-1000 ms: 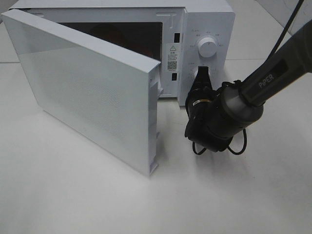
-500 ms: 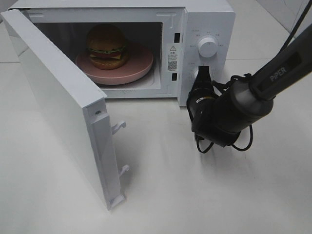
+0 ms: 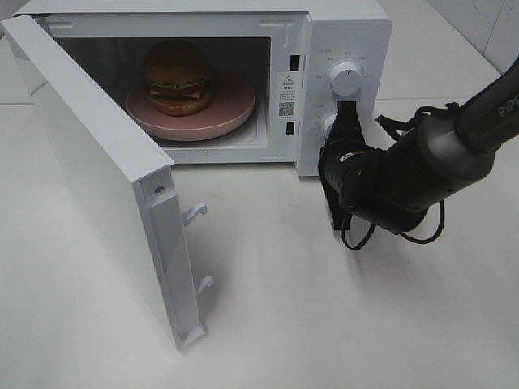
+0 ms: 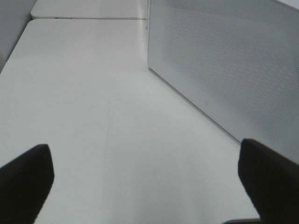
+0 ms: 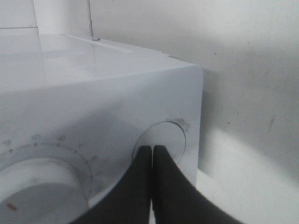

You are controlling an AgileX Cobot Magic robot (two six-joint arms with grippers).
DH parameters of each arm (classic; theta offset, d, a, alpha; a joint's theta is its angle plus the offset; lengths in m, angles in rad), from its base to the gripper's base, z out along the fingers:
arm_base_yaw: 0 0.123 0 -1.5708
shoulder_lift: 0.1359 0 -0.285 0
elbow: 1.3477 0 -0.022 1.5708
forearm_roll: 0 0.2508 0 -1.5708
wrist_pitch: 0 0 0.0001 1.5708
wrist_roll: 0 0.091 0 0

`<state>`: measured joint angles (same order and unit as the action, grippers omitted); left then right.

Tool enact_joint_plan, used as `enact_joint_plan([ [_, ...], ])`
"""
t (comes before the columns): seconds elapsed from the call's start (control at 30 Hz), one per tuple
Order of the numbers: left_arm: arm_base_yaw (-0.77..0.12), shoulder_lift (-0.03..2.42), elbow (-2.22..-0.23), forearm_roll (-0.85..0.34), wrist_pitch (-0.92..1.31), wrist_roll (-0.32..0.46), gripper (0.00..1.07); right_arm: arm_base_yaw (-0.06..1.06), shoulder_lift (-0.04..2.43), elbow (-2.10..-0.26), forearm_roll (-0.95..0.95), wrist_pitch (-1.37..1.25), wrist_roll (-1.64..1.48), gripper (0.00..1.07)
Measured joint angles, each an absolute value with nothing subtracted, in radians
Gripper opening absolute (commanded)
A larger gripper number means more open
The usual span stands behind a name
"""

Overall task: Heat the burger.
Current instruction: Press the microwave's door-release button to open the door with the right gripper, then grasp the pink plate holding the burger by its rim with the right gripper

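The burger [image 3: 178,77], with a golden-brown bun, lettuce and a dark patty, sits on a pink plate [image 3: 231,113] inside the white microwave [image 3: 357,32]. The microwave door [image 3: 97,170] stands wide open to the left. My right gripper [image 3: 347,109] is shut and empty, its tips at the round door button [image 3: 328,123] below the dial [image 3: 346,79]. The right wrist view shows the closed fingertips [image 5: 152,148] touching that button [image 5: 163,137]. My left gripper [image 4: 145,147] is open and empty above the table, beside the door's outer face [image 4: 224,60]; it is out of the exterior view.
The open door juts out over the table's left front, with its latch hooks [image 3: 195,213] pointing right. A black cable [image 3: 357,239] loops under the right arm. White table [image 3: 324,324] lies in front of the microwave.
The door has swung from partly open to wide open, uncovering the burger and plate. My right arm has shifted slightly right, its tips still at the button.
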<state>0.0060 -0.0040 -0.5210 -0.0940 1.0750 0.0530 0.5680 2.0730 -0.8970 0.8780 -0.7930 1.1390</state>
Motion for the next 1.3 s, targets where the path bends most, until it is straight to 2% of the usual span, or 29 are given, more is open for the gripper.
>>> enact_joint_plan([
  [0.4, 0.006, -0.004, -0.521, -0.094, 1.075, 0.053, 1.0, 0.568, 1.921, -0.77, 0.848, -0.645, 0.992, 0.0],
  [0.67, 0.006, -0.004, -0.521, -0.094, 1.075, 0.053, 1.0, 0.56, 1.813, -0.732, 0.847, -0.435, 0.641, 0.0],
  [0.8, 0.006, -0.004, -0.521, -0.094, 1.075, 0.053, 1.0, 0.514, 1.77, -0.732, 0.847, -0.28, 0.397, 0.0],
  [1.1, 0.006, -0.004, -0.521, -0.094, 1.075, 0.053, 1.0, 0.437, 1.716, -0.737, 0.83, -0.029, 0.074, 0.0],
  [1.3, 0.006, -0.004, -0.521, -0.094, 1.075, 0.053, 1.0, 0.418, 1.708, -0.812, 0.672, 0.209, -0.053, 0.01],
])
